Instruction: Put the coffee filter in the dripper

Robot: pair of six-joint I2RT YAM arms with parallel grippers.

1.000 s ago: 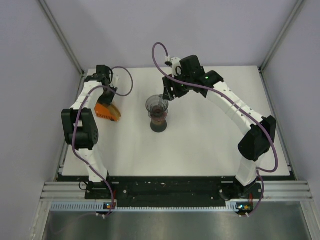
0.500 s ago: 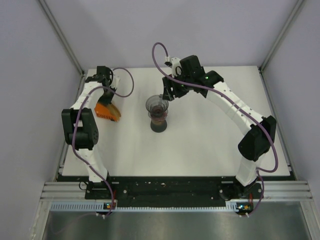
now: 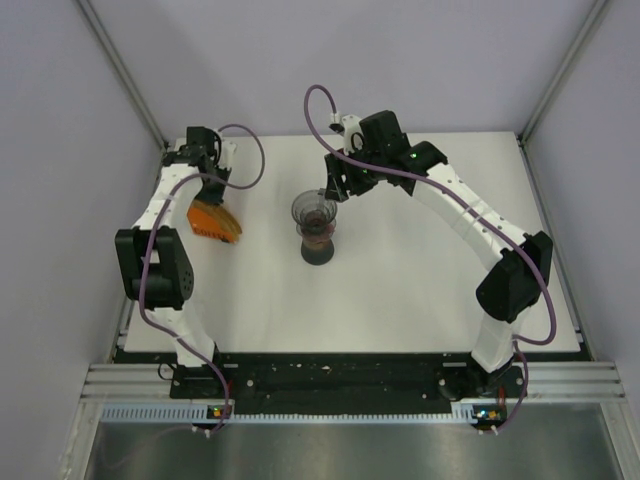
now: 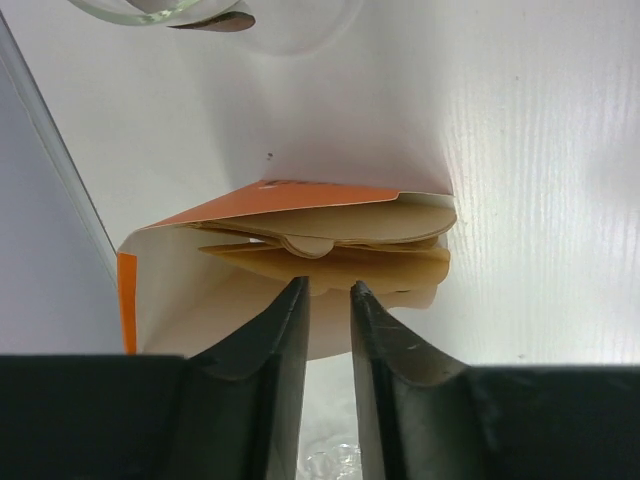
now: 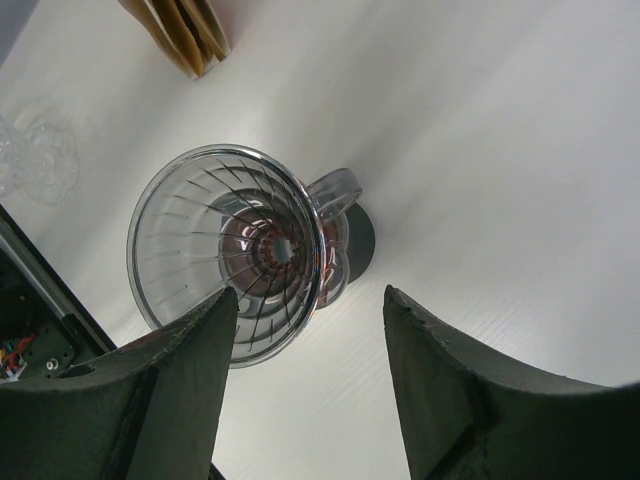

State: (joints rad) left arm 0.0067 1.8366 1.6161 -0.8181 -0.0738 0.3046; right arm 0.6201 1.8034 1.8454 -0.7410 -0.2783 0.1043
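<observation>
Brown paper coffee filters [image 4: 340, 235] lie stacked in an orange-and-white box [image 3: 213, 220] at the far left of the table. My left gripper [image 4: 329, 288] points at the near edge of the stack. Its jaws stand a narrow gap apart, with the box and filters showing between them. The glass dripper [image 3: 315, 212] stands on a dark base at mid-table, and its ribbed cone is empty in the right wrist view [image 5: 225, 250]. My right gripper [image 5: 311, 293] hangs partly open just behind the dripper [image 3: 335, 185], holding nothing.
The white table [image 3: 430, 270] is walled by grey panels, and the left wall runs close beside the filter box. Another glass vessel's rim [image 4: 150, 10] shows at the top left of the left wrist view. The filter stack [image 5: 185, 35] shows at the top of the right wrist view.
The left arm has drawn back slightly toward the far left corner, away from the filter box. The right arm and the dripper have not moved.
</observation>
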